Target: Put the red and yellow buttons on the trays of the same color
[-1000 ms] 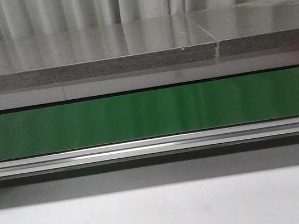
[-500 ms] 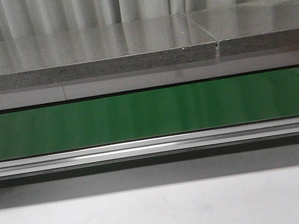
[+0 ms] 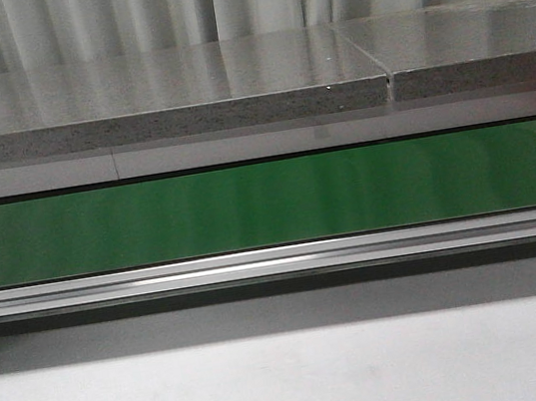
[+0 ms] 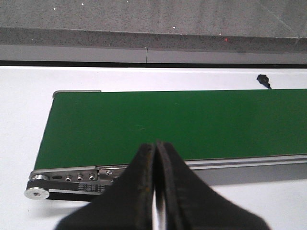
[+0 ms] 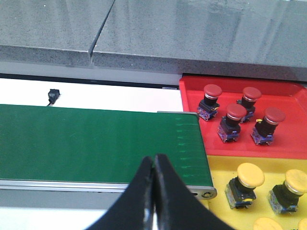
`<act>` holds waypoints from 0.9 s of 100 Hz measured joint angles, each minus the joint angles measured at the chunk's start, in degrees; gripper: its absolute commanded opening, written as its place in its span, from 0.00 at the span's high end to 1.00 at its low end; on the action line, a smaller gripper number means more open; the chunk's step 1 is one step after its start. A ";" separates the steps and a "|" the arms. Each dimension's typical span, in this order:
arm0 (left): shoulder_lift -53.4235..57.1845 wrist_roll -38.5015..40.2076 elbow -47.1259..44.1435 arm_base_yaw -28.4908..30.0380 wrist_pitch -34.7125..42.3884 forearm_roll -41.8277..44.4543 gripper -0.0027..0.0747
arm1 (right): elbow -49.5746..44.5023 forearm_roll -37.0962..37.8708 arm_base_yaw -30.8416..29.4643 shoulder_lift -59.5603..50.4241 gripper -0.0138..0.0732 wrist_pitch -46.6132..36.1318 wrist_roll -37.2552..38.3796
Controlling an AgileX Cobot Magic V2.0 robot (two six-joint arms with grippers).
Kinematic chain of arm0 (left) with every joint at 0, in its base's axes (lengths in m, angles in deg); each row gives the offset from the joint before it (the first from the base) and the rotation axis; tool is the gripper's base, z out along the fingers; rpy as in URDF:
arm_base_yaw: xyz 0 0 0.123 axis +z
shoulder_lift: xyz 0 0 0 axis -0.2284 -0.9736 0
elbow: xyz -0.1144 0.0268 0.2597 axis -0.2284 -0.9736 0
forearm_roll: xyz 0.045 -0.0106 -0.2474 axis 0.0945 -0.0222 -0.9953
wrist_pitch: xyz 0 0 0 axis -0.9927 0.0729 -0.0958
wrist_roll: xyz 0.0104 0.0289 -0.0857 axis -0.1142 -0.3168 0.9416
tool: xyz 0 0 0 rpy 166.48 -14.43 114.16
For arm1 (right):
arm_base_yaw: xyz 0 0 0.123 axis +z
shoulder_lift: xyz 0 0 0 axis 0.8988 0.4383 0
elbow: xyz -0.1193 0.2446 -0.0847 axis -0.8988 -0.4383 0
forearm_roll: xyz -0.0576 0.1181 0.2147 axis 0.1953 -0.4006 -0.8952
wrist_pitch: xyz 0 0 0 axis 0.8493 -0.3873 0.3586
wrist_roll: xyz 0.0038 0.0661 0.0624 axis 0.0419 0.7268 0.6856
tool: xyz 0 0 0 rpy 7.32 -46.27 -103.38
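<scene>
belt: green conveyor [image 3: 269, 203] bare end to end | red tray [image 5: 288, 139] at belt's 3 o'clock end: four upright buttons | yellow tray [image 5: 218, 177]: buttons crowded

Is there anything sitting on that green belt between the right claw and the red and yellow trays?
Nothing visible. The belt is bare, and beyond its end the red tray and yellow tray lie open, with buttons already in them. The right gripper is shut and empty.
</scene>
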 measured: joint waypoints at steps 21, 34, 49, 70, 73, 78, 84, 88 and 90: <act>0.00 0.00 0.00 0.00 0.00 0.00 0.99 | 0.00 0.00 0.00 0.00 0.92 0.00 0.00; 0.00 0.00 0.00 0.00 0.00 0.00 0.99 | 0.00 0.00 0.00 0.00 0.92 0.00 0.00; 0.00 0.00 0.00 0.00 0.00 0.00 0.99 | 0.00 0.00 0.00 0.00 0.92 0.00 0.00; 0.00 0.00 0.00 0.00 0.00 0.00 0.99 | -1.97 0.00 3.96 -0.13 0.92 -3.83 0.00; 0.00 0.00 0.00 0.00 0.00 0.00 0.99 | -2.93 0.31 4.82 -0.24 0.92 -4.95 0.00; 0.00 0.00 0.00 0.00 0.00 0.00 0.99 | -4.71 0.54 6.33 -0.49 0.92 -7.11 0.00; 0.00 0.00 0.00 0.00 0.00 0.00 0.99 | -7.22 0.98 8.28 -1.28 0.92 -9.60 0.00; 0.00 0.00 0.00 0.00 0.00 0.00 0.99 | -9.25 1.20 9.38 -2.16 0.92 -11.10 0.00; 0.00 0.00 0.00 0.00 0.00 0.00 0.99 | -10.28 1.18 9.84 -2.70 0.92 -11.79 0.00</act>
